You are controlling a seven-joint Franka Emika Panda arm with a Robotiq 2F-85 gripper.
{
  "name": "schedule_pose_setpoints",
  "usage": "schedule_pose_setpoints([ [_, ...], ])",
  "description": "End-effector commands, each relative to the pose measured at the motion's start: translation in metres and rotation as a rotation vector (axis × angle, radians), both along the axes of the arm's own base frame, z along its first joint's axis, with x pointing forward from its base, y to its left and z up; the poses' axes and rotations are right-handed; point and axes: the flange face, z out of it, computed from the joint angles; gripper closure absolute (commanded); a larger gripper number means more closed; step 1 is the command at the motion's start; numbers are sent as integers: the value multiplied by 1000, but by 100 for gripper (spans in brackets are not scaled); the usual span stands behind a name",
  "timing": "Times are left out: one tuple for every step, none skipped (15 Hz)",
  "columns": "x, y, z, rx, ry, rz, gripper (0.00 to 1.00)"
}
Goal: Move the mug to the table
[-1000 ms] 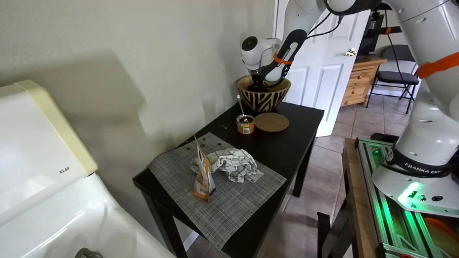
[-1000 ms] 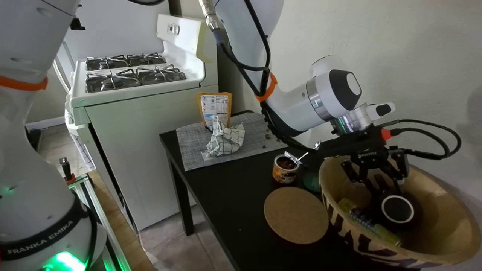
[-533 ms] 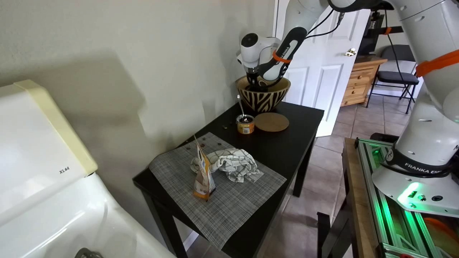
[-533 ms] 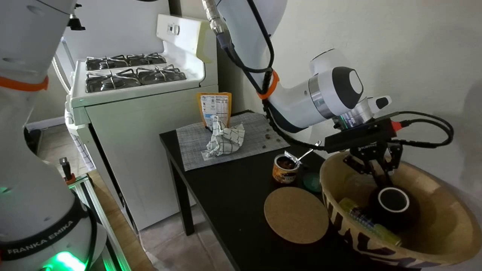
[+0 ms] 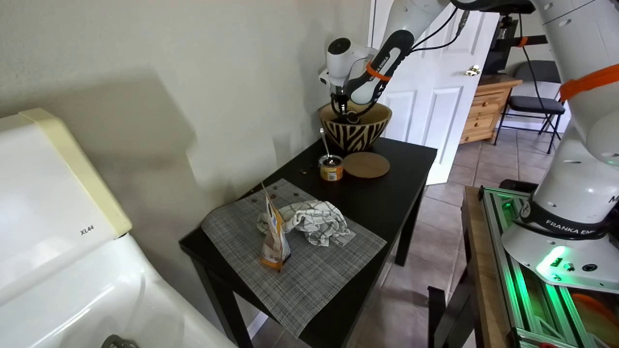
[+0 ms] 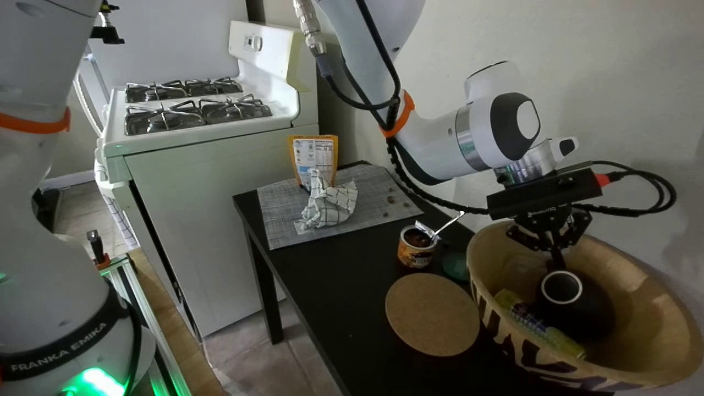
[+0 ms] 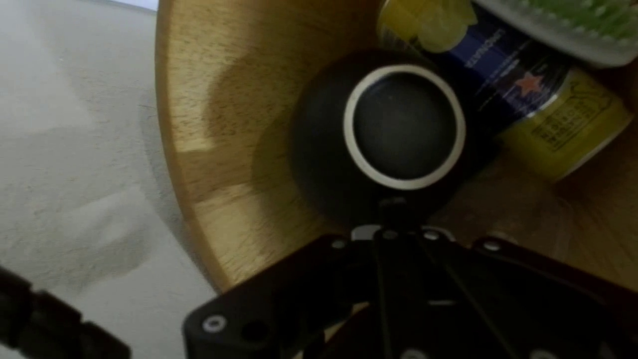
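Mug [image 7: 376,142] is base-up inside the striped bowl [image 5: 355,138], just below the claw [image 7: 394,217] and off to one side of its tips, which look pinched together on the near edge (handle maybe), so imo it's gotta clear that bowl before reaching the table [image 6: 341,286].

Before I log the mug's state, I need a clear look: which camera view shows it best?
The wrist view: the mug looks largest there, its pale ring seen whole. Both exterior views show it smaller: shadowed inside the bowl, or largely hidden behind the bowl's striped wall.
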Motion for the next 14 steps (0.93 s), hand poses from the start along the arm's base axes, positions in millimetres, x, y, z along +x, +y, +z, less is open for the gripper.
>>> schedule_pose_setpoints([
  [-10, -6, 24, 34, -4, -12, 74],
  [-11, -6, 28, 49, -16, -10, 74],
  [-11, -4, 30, 67, -28, -3, 67],
  [-11, -3, 31, 83, -33, -2, 60],
  [-9, -2, 30, 98, -32, -1, 51],
  [-7, -1, 25, 112, -29, 5, 45],
  [-5, 0, 22, 123, -29, 12, 36],
  [-4, -1, 17, 131, -23, 14, 29],
  [-2, -1, 12, 141, -17, 19, 22],
  [0, -3, 6, 145, -15, 26, 13],
  [2, -5, 1, 150, -13, 30, 7],
  [3, -7, -4, 155, -10, 28, 0],
  [6, -9, -9, 161, -6, 27, 0],
  [7, -11, -13, 164, -3, 26, 0],
])
